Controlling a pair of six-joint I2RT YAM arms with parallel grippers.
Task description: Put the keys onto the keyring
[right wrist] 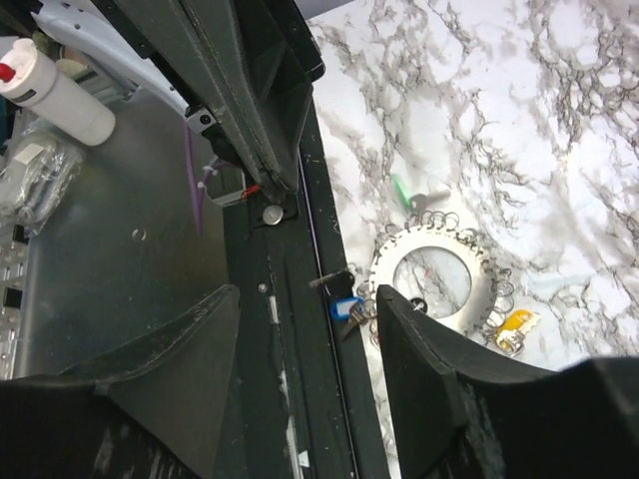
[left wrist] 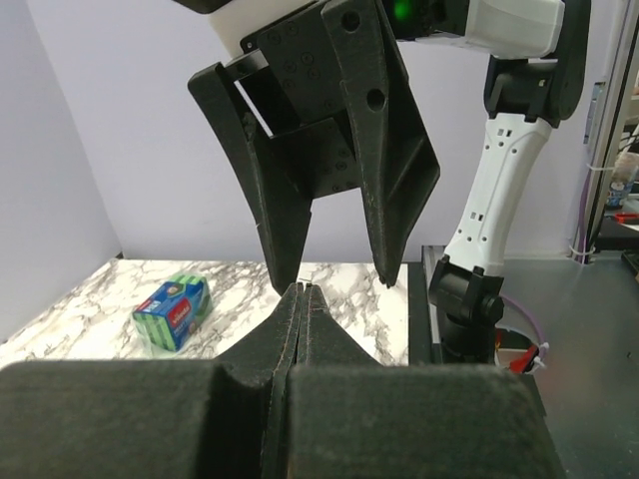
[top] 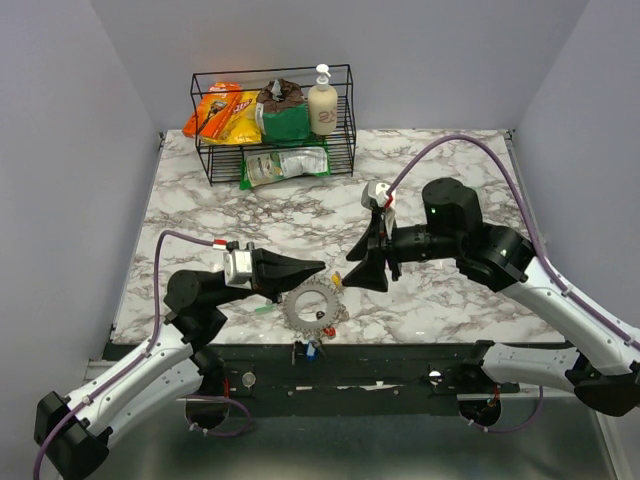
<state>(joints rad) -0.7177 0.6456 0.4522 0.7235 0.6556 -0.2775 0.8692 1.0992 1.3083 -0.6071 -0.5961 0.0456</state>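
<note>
I judge this to be the gap between one key and the next. Neither claw has anything in it that I can see, and loose keys lie around the keyring (top: 312, 307), which is flat on the counter (top: 200, 230) near its near edge, between the two arms. The right claw (top: 352, 275) hangs high above the counter, beyond the ring and slightly to its right. Its jaws stand well apart with only air between them, and its wrist view looks straight down on the ring. The left claw (top: 322, 265) reaches in from the left, roughly level, tip to tip with the right one. Its jaws are pressed tightly together, and I can't make out anything pinched in them. A green key (top: 262, 310) lies on the marble just left of the ring, apart from it. An orange key (top: 327, 328) sits against the ring's far-right rim, and I cannot tell whether it is hooked on. A blue key (top: 310, 350) is off the marble, on the dark rail at the near edge. The green one looks like the easiest target. I would swing an open claw over it, come down square on the plastic head, close, then carry it to a notch on the rim. The ring may slide when pushed, so the closed left claw could press down on it to steady it.
</note>
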